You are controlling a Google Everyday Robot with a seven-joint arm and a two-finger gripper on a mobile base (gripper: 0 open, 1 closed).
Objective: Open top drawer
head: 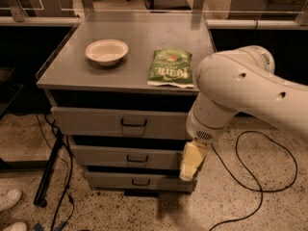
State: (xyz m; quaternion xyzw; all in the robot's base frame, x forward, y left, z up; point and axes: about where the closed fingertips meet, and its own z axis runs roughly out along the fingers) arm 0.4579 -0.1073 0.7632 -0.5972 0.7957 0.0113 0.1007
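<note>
The top drawer [96, 121] is the widest grey drawer front, just under the cabinet top, with a small black pull handle [134, 123] at its centre. It looks shut, flush with the cabinet. My gripper [192, 160] hangs cream-coloured below the white arm [231, 93]. It points down in front of the right end of the middle drawer [101, 156]. It is to the right of and below the top drawer's handle and does not touch it.
A white bowl [107, 51] and a green snack bag [170, 67] lie on the cabinet top [139, 32]. The bottom drawer [139, 181] is narrowest. Black cables [255, 186] run over the speckled floor at right, and a black stand leg [48, 172] at left.
</note>
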